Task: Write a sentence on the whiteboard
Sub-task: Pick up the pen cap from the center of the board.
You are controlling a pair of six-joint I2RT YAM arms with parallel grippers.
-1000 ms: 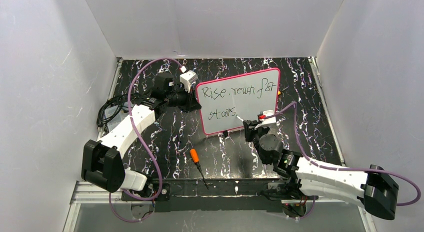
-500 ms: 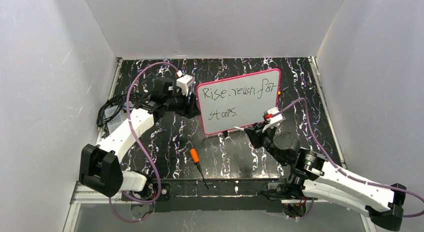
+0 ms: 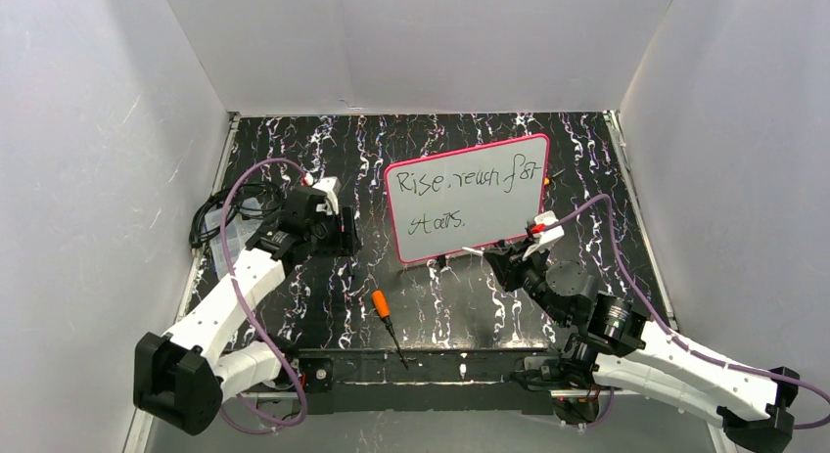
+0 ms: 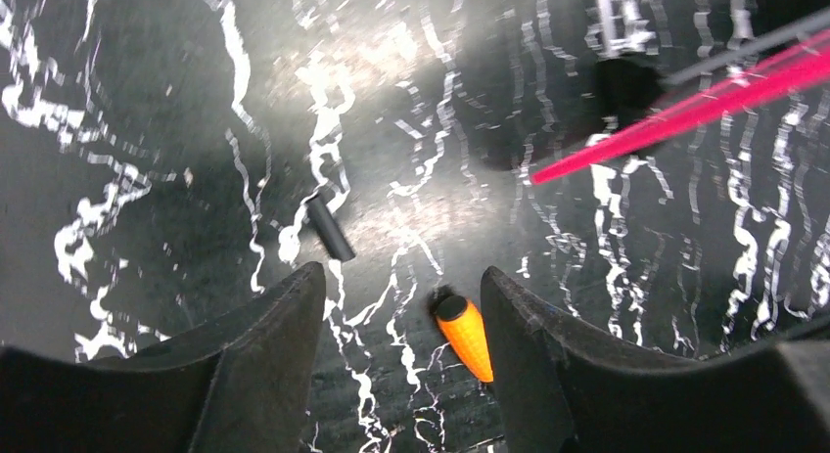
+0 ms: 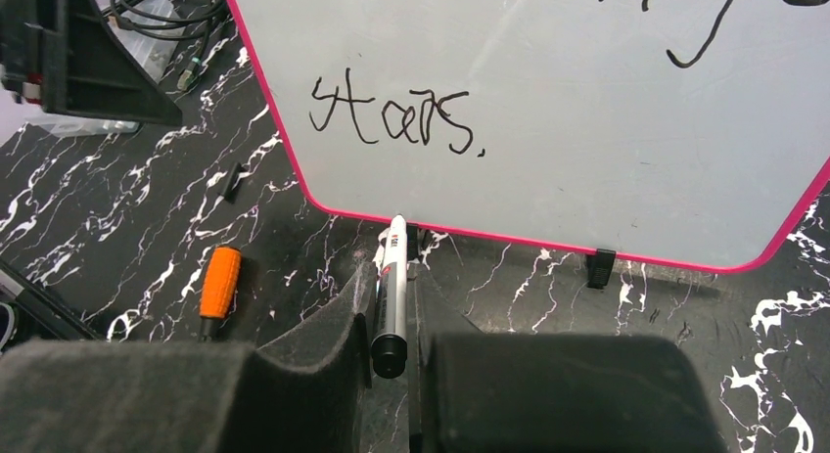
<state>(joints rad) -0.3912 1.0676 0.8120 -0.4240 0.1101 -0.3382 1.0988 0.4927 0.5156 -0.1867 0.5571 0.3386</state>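
The whiteboard [image 3: 499, 223] stands on its little black feet about mid-way across the black marbled surface [image 3: 587, 179], pink frame and all. The sentence [image 3: 462, 179] is on it in two scrawly black lines, roughly "Rise, reach for" on top and "stars." lower left.

The right end effector [image 5: 393, 311] sits just in front of the board's bottom edge, pinching a white marker [image 5: 395, 248] between its fingers. The marker's tip points up at the pink frame below "stars."; I honestly can't tell if it's touching.

The left end effector [image 4: 399, 277] is off to the board's left, clear of it, fingers spread with nothing between them. Below it on the surface lie an orange-handled screwdriver [image 3: 379, 302] and a small black cylinder [image 4: 330, 228], near each other but apart.
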